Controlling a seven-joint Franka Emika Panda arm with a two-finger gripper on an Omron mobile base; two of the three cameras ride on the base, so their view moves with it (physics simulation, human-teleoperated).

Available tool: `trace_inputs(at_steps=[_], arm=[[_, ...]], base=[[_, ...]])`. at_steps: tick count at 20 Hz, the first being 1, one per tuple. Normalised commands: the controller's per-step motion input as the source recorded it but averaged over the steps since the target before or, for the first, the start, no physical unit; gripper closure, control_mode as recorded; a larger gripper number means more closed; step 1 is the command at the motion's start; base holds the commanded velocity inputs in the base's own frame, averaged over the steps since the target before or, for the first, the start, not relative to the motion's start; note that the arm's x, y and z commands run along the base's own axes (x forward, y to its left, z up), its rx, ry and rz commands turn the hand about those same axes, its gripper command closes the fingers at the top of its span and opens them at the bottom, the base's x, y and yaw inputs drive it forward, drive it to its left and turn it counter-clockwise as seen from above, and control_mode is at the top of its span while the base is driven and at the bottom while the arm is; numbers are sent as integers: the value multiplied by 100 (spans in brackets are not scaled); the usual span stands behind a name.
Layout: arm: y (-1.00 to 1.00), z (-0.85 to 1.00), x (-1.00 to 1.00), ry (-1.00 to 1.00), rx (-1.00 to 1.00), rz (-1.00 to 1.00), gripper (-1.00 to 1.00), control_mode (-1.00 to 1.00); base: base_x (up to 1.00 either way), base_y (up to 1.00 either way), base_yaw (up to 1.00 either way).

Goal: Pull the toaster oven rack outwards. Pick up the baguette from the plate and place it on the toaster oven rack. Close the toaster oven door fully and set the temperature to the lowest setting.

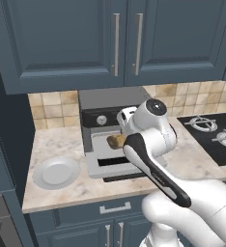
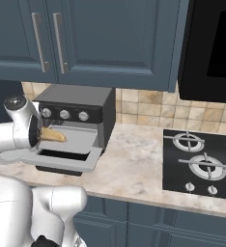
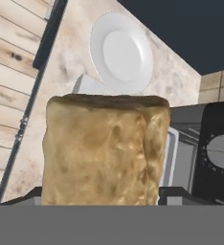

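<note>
My gripper [image 3: 102, 196] is shut on the baguette [image 3: 104, 148], a tan-brown bread stick that stands up between the finger tips in the hand view. The baguette [image 1: 116, 141] [image 2: 52, 135] hangs just in front of the toaster oven [image 1: 107, 99] [image 2: 76, 96], above the pale grey rack [image 2: 78, 140], which is pulled out. The toaster oven door [image 1: 110, 168] [image 2: 62, 160] lies folded down flat. The white plate [image 1: 56, 172] [image 3: 121, 52] sits bare on the counter, left of the oven.
Silver knobs [image 2: 64, 114] line the oven's black control strip. A black gas hob [image 1: 214, 135] [image 2: 202, 161] lies to the right on the marble counter [image 2: 134, 169]. Blue wall cabinets [image 1: 115, 43] hang above the oven.
</note>
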Motion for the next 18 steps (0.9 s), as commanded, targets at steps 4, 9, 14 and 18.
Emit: trace_inputs(at_steps=[4,9,14,18], arm=[[-15,-14,0,0,-2,0,100,-100],[-21,-15,0,0,-1,0,100,-100],[-24,-1,0,0,0,0,100,-100],[-17,0,0,0,0,0,100,-100]], base=[[0,0,0],[0,0,0],[0,0,0],[0,0,0]])
